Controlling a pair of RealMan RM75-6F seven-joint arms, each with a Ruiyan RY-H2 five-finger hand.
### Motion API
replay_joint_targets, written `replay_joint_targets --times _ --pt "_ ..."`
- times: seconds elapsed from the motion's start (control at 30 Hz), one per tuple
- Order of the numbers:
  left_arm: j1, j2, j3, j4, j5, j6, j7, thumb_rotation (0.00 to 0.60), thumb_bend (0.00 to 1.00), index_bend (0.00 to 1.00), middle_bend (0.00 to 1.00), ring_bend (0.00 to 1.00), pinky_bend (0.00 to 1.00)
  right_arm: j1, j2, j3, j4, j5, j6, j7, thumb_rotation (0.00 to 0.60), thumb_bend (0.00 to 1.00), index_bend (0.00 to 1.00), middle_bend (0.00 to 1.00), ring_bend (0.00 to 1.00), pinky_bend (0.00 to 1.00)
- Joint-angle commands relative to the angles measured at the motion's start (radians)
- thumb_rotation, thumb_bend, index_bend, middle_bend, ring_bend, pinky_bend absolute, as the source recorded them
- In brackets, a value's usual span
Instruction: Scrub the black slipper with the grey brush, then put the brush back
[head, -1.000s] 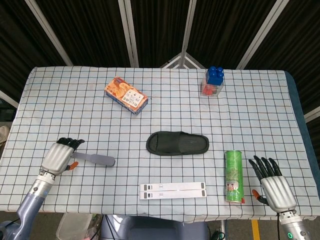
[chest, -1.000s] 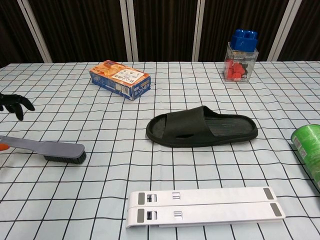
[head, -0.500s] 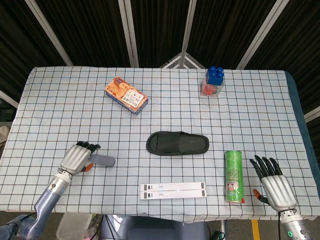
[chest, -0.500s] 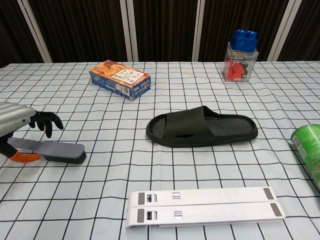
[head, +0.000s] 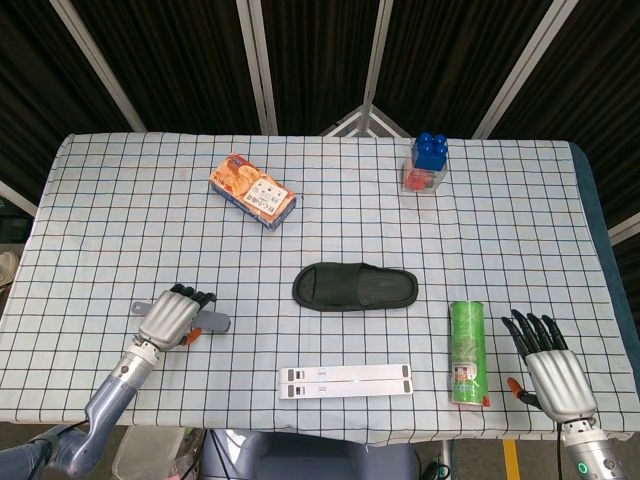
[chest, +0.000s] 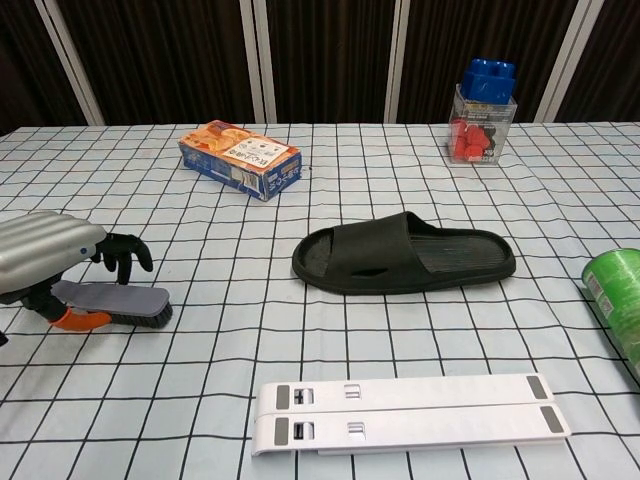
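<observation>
The black slipper (head: 355, 288) (chest: 405, 255) lies flat at the middle of the checked table, toe end to the left. The grey brush (head: 211, 321) (chest: 115, 302) lies on the cloth at the front left, bristles down. My left hand (head: 172, 316) (chest: 52, 258) hovers over the brush handle with its fingers curled down over it; whether it grips the handle is unclear. My right hand (head: 550, 368) hovers at the front right with fingers spread and nothing in it; the chest view does not show it.
An orange snack box (head: 252, 190) (chest: 240, 159) lies at the back left. A jar with a blue lid (head: 428, 164) (chest: 483, 111) stands back right. A green can (head: 466, 352) (chest: 615, 292) lies front right, and a white folded stand (head: 346, 381) (chest: 408, 413) near the front edge.
My left hand has slid to the right along the brush handle towards the bristle head. The brush, slipper and right hand have stayed put.
</observation>
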Motion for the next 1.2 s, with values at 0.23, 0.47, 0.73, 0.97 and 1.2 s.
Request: replay_joint_targets --times 0.23,0.47,0.73,0.97,1.2 --pt "-0.010 -0.009 0.009 -0.019 0.006 0.016 0.016 0.600 0.35 0.30 0.43 0.35 0.31 0.004 -0.001 -0.001 -0.001 0.008 -0.010 -0.006 0.600 0.32 0.00 0.00 0.00 0.00" --pt "-0.013 -0.011 0.019 -0.021 -0.001 0.020 0.031 0.600 0.36 0.31 0.43 0.36 0.31 0.004 0.002 -0.002 -0.005 0.009 -0.007 -0.004 0.600 0.32 0.00 0.00 0.00 0.00" --pt "-0.020 -0.020 0.023 -0.016 -0.012 0.017 0.031 0.600 0.42 0.45 0.55 0.47 0.40 0.004 0.004 -0.004 -0.006 0.012 -0.008 -0.003 0.600 0.32 0.00 0.00 0.00 0.00" --pt "-0.020 -0.044 0.027 0.006 -0.015 0.032 0.050 0.600 0.49 0.52 0.61 0.52 0.46 0.005 0.007 -0.004 -0.008 0.013 -0.007 -0.002 0.600 0.32 0.00 0.00 0.00 0.00" --pt "-0.022 -0.048 0.023 0.012 -0.021 0.042 0.034 0.600 0.63 0.55 0.64 0.55 0.50 0.006 0.008 -0.004 -0.009 0.018 -0.010 -0.001 0.600 0.32 0.00 0.00 0.00 0.00"
